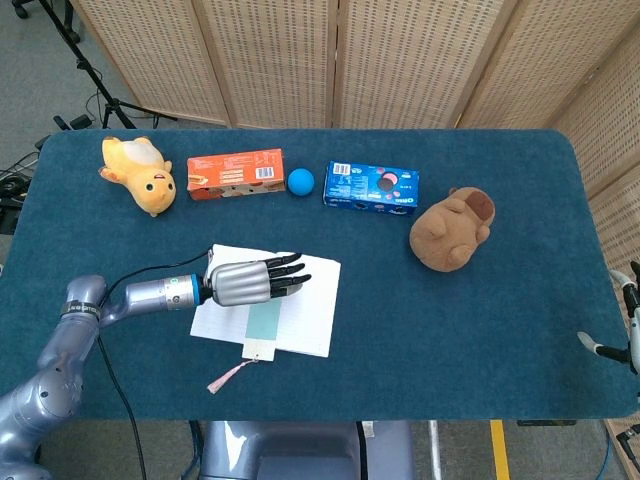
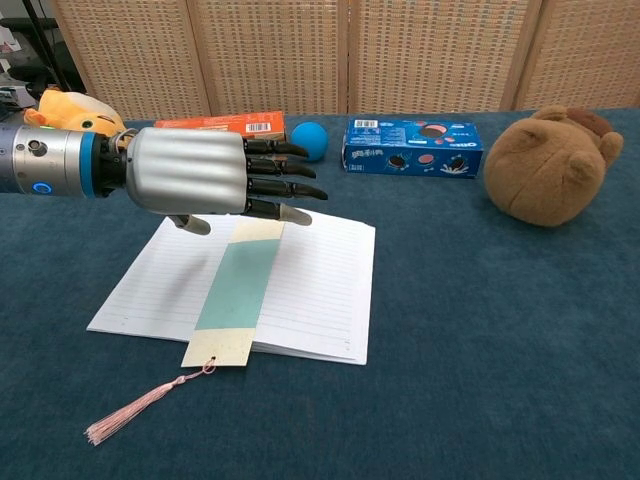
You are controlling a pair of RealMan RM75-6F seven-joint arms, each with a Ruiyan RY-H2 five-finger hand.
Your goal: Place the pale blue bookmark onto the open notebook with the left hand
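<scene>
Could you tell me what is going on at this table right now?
The robot's left hand is laying a pale blue bookmark along the middle of the open notebook. The bookmark lies nearly flat on the pages, its cream end and pink tassel hanging past the near edge onto the table. Whether the fingers hold its top end is not clear. The right hand waits at the table's far right edge, its state unclear.
</scene>
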